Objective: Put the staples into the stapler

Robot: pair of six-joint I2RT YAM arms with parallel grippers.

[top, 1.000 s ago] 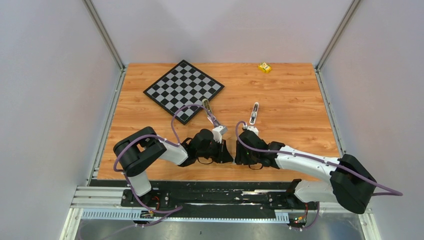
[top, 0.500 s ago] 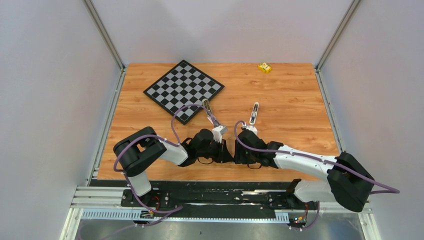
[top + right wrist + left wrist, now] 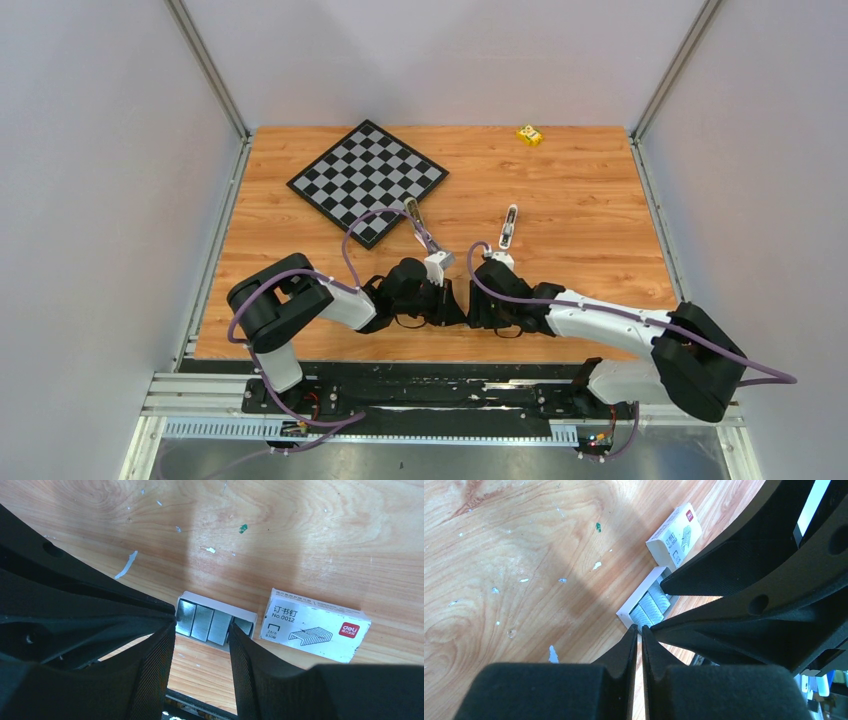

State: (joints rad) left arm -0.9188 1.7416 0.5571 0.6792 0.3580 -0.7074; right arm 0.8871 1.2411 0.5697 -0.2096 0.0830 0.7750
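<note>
Wood table (image 3: 300, 530): right pincer (image 3: 202, 630) spread astride staples (image 3: 195, 621); left pincer (image 3: 639, 631) pinched together.

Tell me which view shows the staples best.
Right wrist: the staples lie as strips side by side in their open white tray, nearly unobstructed. Left wrist shows them partly hidden behind the right arm. In top external both arms hide them.

Bright even light, soft shadows on the table (image 3: 499, 555), base of the left gripper (image 3: 639, 628) blurred
</note>
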